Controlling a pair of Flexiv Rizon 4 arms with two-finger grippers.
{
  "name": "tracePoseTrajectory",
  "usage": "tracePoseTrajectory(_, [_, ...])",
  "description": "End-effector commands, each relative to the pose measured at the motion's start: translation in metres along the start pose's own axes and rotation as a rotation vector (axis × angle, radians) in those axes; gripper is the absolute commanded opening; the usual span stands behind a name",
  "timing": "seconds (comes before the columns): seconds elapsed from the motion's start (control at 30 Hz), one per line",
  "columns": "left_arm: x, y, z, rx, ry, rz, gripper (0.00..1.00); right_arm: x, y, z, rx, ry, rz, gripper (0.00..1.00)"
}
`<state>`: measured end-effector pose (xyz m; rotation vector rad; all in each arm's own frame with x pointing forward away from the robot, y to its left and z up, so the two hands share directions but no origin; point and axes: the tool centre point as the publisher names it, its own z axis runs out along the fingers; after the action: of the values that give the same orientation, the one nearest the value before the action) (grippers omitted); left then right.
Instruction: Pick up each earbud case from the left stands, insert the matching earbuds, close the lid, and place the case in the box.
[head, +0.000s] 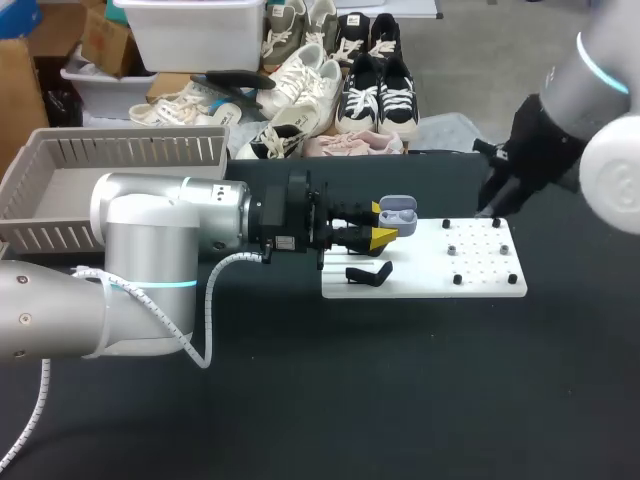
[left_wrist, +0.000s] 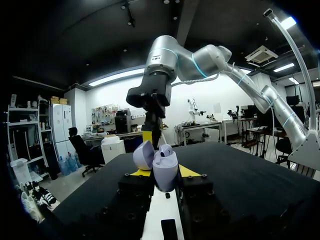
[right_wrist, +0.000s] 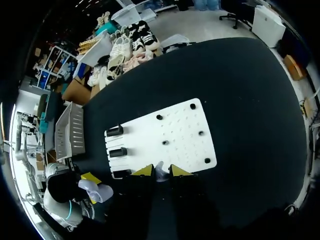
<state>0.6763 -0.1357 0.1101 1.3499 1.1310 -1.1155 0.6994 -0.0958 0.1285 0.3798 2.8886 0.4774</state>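
**A:** From overhead, where is the lavender plastic earbud case (head: 398, 210)?

**B:** At the far edge of the white pegged board (head: 480, 272), toward its left end. The lid is open, and the left gripper (head: 385, 228) has its fingers closed on the case from both sides. A black curved stand (head: 368, 273) sits on the board's left end. The grey slatted box (head: 60, 190) stands well apart, left of the board on the black tabletop (head: 400, 400).

**A:** And the left wrist camera?

**B:** The case's base is clamped between the yellow tips, with the lid tilted back. The right arm (left_wrist: 165, 60) hangs just beyond it, and a strip of the board shows under the fingers.

**A:** The right wrist camera?

**B:** The right gripper (right_wrist: 161, 170) hangs above the board near its pegged end. Its fingers are narrow and pinch a small pale earbud (right_wrist: 160, 175). Three black stands line the other end. The case, in the left gripper, sits just off that end of the board.
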Motion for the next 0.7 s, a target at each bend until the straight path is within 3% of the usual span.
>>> tracePoseTrajectory(0.03, [0.000,-0.001,0.000,-0.003,-0.001,0.001,0.00,0.009,0.010,-0.050,0.043,0.043,-0.045,0.00])
tracePoseTrajectory(0.43, [0.000,-0.001,0.000,-0.003,-0.001,0.001,0.00,0.052,0.059,-0.101,0.082,0.111,-0.332,0.00])
tracePoseTrajectory(0.7, [0.000,-0.001,0.000,-0.003,-0.001,0.001,0.00,0.069,0.097,-0.097,0.140,0.116,-0.504,0.00])
